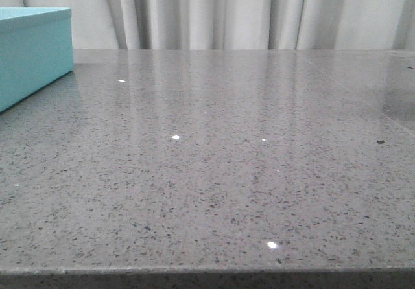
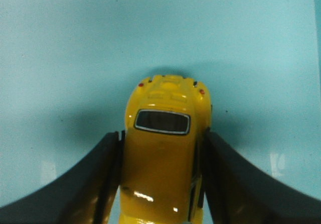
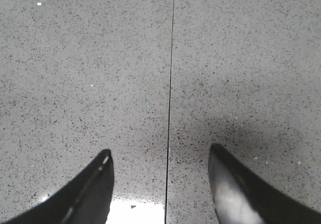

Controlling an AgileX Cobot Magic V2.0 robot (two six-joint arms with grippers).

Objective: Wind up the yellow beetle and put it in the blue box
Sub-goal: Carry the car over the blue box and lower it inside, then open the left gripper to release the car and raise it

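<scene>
Black fingers (image 2: 100, 184) of the left gripper (image 2: 163, 176) press against both flanks of the yellow beetle (image 2: 165, 153), clamping it by its sides, rear window and red tail lights pointing away from the wrist. Behind the car spreads a flat turquoise surface, the same colour as the blue box (image 1: 32, 52) (whether the car touches it or hangs just above, I cannot tell). From the front, that box stands at the far left edge of the speckled grey table (image 1: 227, 172), with pale curtains (image 1: 227, 10) behind. Over to the right, the right gripper (image 3: 160, 179) hovers with its jaws spread wide and nothing between them, above a thin dark seam (image 3: 170, 83) in the tabletop.
</scene>
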